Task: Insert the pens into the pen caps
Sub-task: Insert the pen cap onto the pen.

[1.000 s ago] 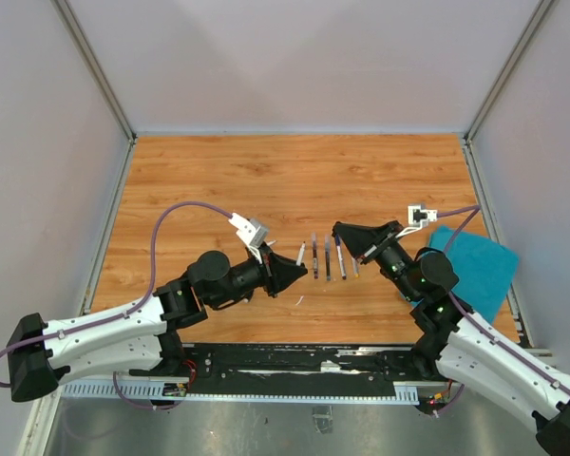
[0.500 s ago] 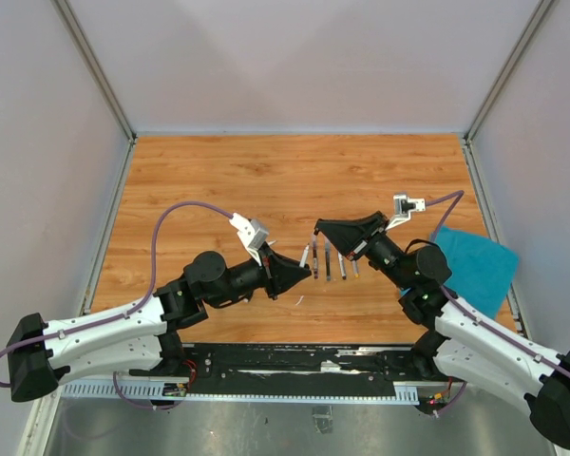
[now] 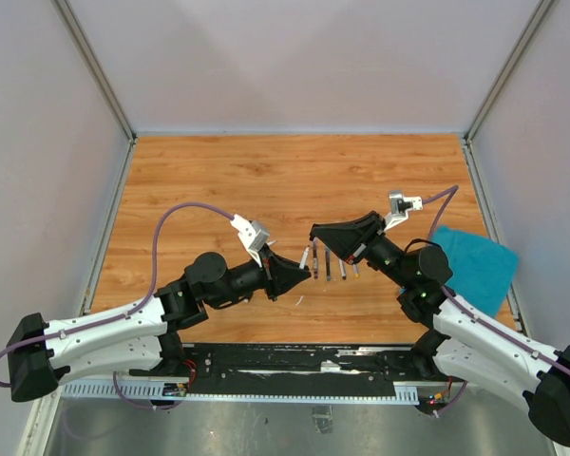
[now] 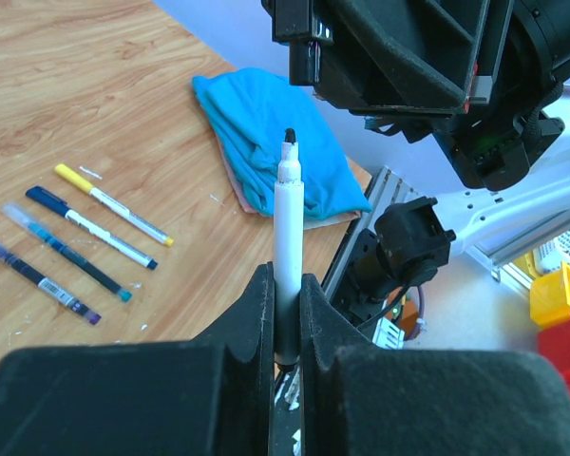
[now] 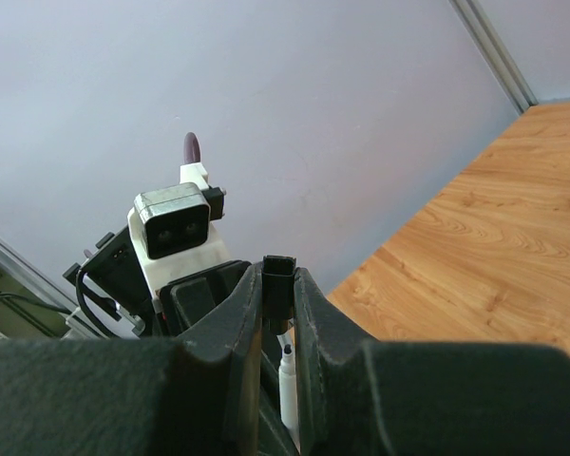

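Plastic, so likely light, stiff, slick. Grips pen (image 4: 287, 228) low on barrel in left pincer (image 4: 285, 285), cap (image 5: 277, 277) in right pincer (image 3: 315, 231), toward surface's (image 3: 266, 180) near edge; needs firm, square holds.

Overhead rear view; opposed wrist close-ups

This looks like a robot lab: plain grey walls (image 3: 294, 57) and metal rails (image 3: 97, 71) box in a wooden bench (image 3: 266, 180), with yellow and red bins (image 4: 551, 296) nearby.
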Robot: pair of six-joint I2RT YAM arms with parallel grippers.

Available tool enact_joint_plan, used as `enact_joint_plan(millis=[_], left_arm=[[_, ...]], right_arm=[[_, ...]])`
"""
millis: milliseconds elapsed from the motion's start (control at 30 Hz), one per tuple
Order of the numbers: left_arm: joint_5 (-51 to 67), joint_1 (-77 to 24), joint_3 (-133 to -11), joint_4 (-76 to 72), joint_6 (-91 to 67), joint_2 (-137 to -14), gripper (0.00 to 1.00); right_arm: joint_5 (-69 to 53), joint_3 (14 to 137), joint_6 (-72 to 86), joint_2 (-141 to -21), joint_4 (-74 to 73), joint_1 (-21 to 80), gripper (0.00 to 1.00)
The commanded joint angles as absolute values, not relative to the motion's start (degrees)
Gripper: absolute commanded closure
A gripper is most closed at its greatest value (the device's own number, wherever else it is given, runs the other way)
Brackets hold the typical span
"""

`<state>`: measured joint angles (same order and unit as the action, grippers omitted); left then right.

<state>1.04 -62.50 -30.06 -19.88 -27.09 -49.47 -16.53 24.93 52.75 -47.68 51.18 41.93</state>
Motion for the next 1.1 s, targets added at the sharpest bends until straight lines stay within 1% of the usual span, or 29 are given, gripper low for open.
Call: enact_joint_plan(millis=[0, 367, 1067], left_arm=[[1.41, -63.17, -29.44, -22.50, -26.19, -49.00, 1.00], [1.10, -63.11, -28.99, -22.24, -26.37, -48.15, 1.00], [0.09, -63.18, -28.65, -21.82, -26.76, -47.35, 1.00]], right_arm=[[-19.14, 26.86, 53.26, -47.46, 53.21, 41.49, 0.99], [-19.29, 26.87, 52.91, -47.20, 50.30, 41.56, 0.99], [-22.01, 26.87, 54.76, -49.04, 51.43, 41.54, 0.99]])
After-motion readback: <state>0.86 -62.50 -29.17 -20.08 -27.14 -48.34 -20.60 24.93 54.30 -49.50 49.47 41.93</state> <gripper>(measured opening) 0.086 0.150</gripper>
